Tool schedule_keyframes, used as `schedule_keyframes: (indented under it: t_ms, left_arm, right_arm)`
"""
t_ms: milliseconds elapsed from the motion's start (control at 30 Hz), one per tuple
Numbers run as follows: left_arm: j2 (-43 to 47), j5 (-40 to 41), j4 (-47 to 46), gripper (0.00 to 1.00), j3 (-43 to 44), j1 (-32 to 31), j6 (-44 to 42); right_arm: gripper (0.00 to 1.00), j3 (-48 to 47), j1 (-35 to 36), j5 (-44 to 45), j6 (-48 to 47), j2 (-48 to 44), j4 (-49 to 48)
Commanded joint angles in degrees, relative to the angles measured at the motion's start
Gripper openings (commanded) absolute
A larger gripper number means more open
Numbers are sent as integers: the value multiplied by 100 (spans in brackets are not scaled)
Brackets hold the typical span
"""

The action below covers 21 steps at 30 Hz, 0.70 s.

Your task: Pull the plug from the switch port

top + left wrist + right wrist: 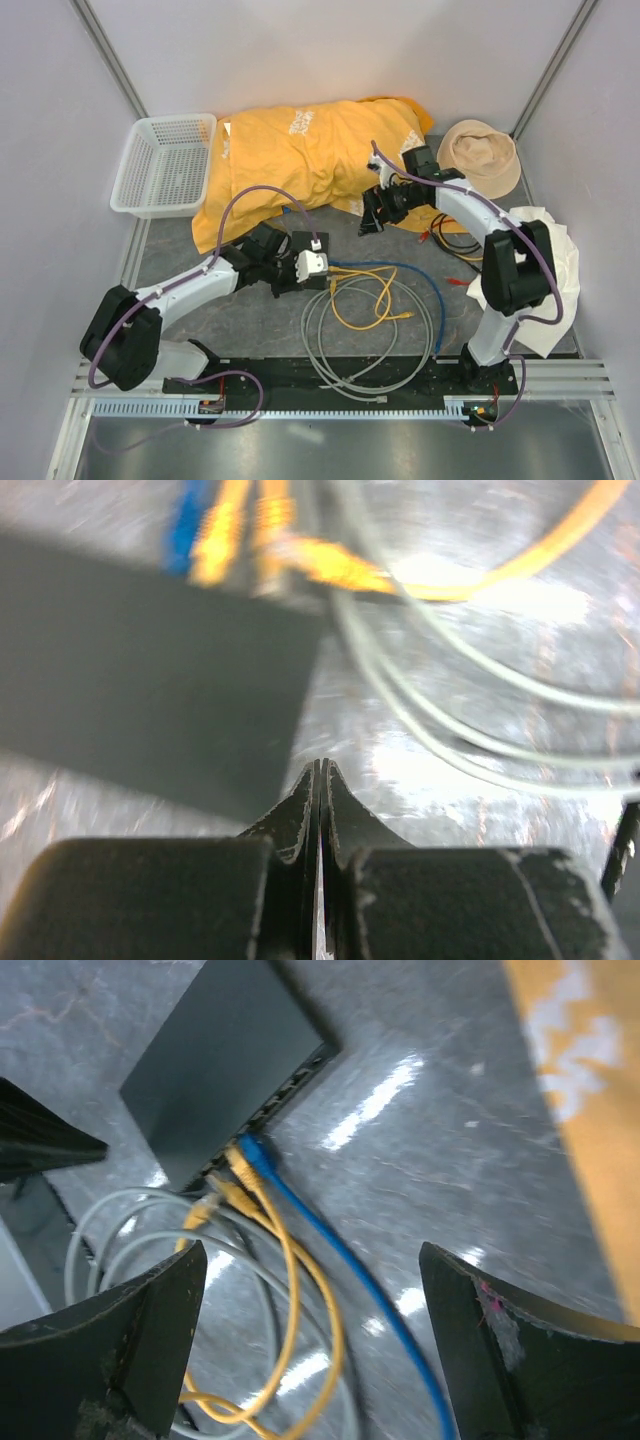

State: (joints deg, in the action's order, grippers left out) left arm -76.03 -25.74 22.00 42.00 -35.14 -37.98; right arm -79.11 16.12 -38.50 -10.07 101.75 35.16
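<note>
Status: nothing pulled yet. In the right wrist view the black switch (215,1055) lies flat on the grey table (450,1160), with a blue plug (252,1150) and yellow plugs (234,1168) beside it, all but one yellow plug seated in the ports along its edge. By my reading the whole extraction is left to do: close on one plug, grip it, draw it out.

Left gripper (320,780): jaws pressed together, nothing between them, low over the table just beside the switch's corner. The plugs sit a little beyond its tips, untouched.

Right gripper (312,1250): jaws spread wide, holding nothing, looking down on the port side from well above. In the overhead view it hangs near the edge of the yellow cloth (300,150), apart from the switch.

Hard to make out:
- Left wrist view is badly blurred; plug count and latch tabs unreadable there.
- Overhead, the left arm's wrist covers most of the switch (only dark shapes show).
- The task names no colour, so the target plug is uncertain.
- Port faces themselves are not visible in any view.
</note>
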Motion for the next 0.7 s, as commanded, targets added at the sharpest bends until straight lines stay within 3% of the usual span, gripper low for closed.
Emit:
schedule_keyframes:
  t_ms: [0,133,300,467,667]
  left_arm:
    - [-333,-1126,481,2,98,-28,-1684]
    - [-711,-846,183,2,72,-125,-1968]
    - [-1044,-485,-941,2,36,-195,-1504]
    - [-1371,-335,-1092,2,590,-283,-1300]
    - [-993,-362,-900,2,880,-222,-835]
  right_arm:
    - [93,-139,242,-720,707,476,-325]
    - [86,-377,330,-870,989,916,-510]
    - [85,-658,330,-694,989,1127,-519]
    - [86,-553,330,-650,945,1188,-510]
    - [87,-649,330,-958,954,1373,-501]
